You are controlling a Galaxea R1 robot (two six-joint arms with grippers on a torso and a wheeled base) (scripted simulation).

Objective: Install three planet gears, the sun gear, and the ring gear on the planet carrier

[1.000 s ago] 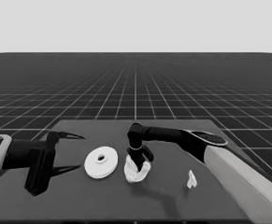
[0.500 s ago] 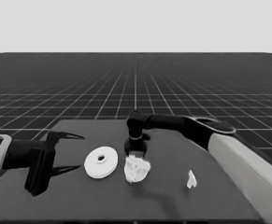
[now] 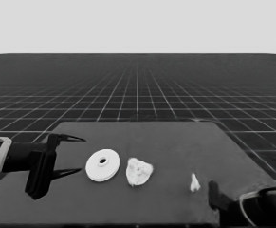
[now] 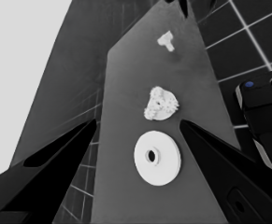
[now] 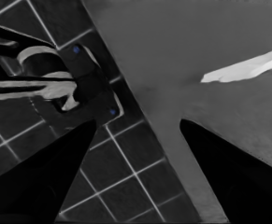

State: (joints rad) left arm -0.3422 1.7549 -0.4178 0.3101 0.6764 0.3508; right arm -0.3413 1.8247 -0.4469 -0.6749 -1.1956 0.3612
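Gears: I see small white toothed gears (image 3: 138, 171) sitting on the smaller round part, mid-table.
Big part: the larger white round part (image 3: 102, 165) lies just left, free.
Left pincer (image 3: 70, 155): open, empty, beside it.
Right pincer (image 5: 138, 135): open, parked by the table corner.
Tip: I'd lift the big part level and lower it straight down.

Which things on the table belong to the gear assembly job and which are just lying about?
Job: larger round part; smaller round part; gears sitting on it; left pincer and right pincer, parked open at the table's ends.
Lying about: thin white piece.
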